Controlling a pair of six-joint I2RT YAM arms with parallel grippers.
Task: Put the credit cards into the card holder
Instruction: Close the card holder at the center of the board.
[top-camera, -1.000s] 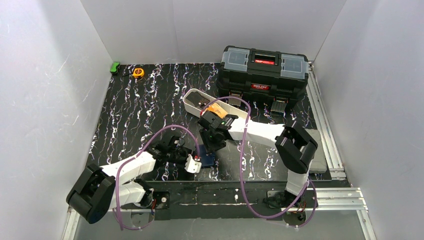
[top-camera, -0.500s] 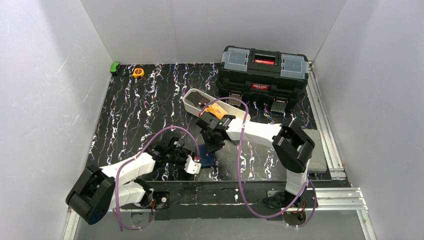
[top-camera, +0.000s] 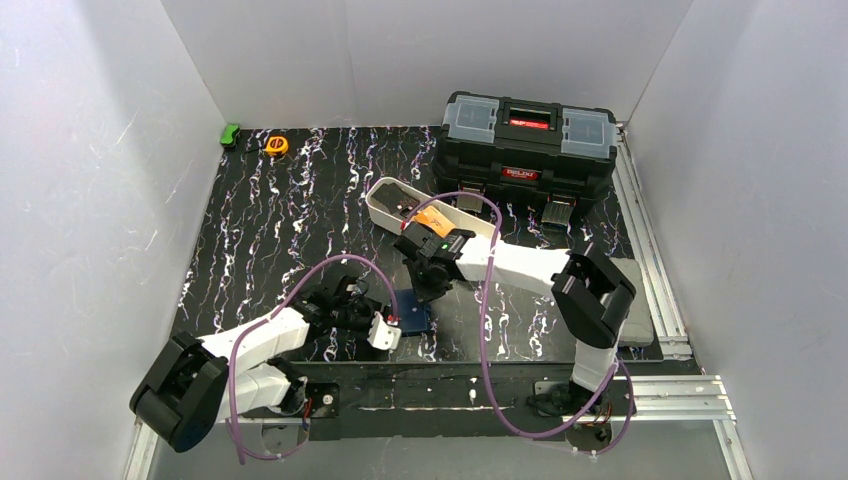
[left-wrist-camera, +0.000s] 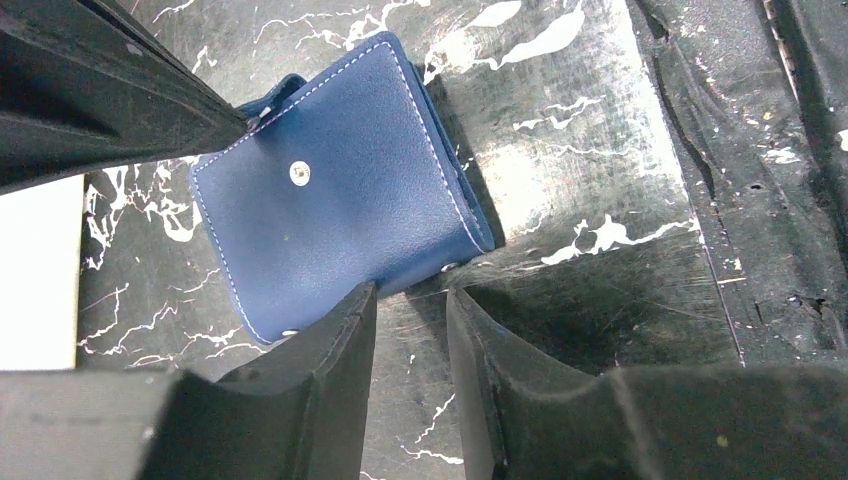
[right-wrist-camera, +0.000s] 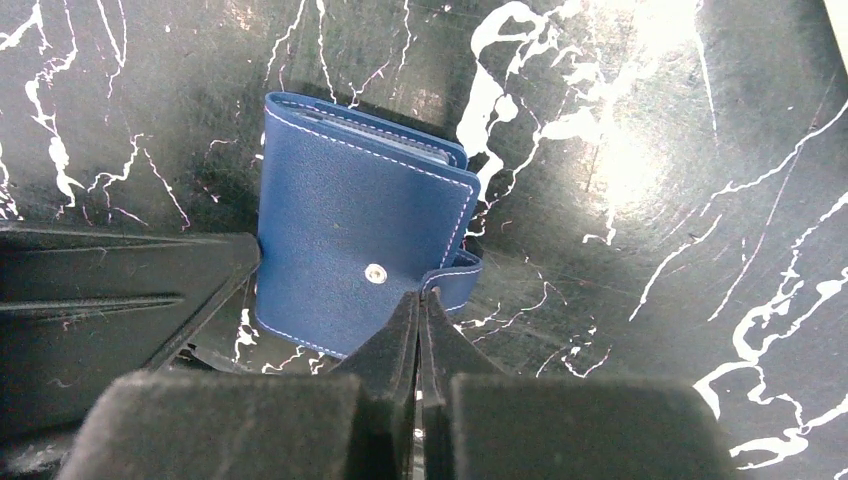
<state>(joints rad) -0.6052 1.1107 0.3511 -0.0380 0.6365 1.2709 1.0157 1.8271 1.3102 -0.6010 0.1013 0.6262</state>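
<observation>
Card holder (top-camera: 412, 312): I see it folded on the worktop (top-camera: 280, 210), at 6 o'clock, near the front edge.
Left pincer (left-wrist-camera: 412, 295): narrow gap with nothing in it; one fingertip touches the holder's edge.
Right pincer (right-wrist-camera: 420, 300): pressed together, tips at the snap tab (right-wrist-camera: 455, 272); I can't tell if they pinch it.
Orange card (top-camera: 432, 218): in the white tray (top-camera: 376, 207), at 12 o'clock from the holder.

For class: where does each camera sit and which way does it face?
Top external: high behind the bases, looking down on the table; both arms show.
Left wrist: on the left arm, facing down at the card holder; left gripper shows.
Right wrist: same, from the right arm; shut right gripper shows.
Wrist views share the card holder.
</observation>
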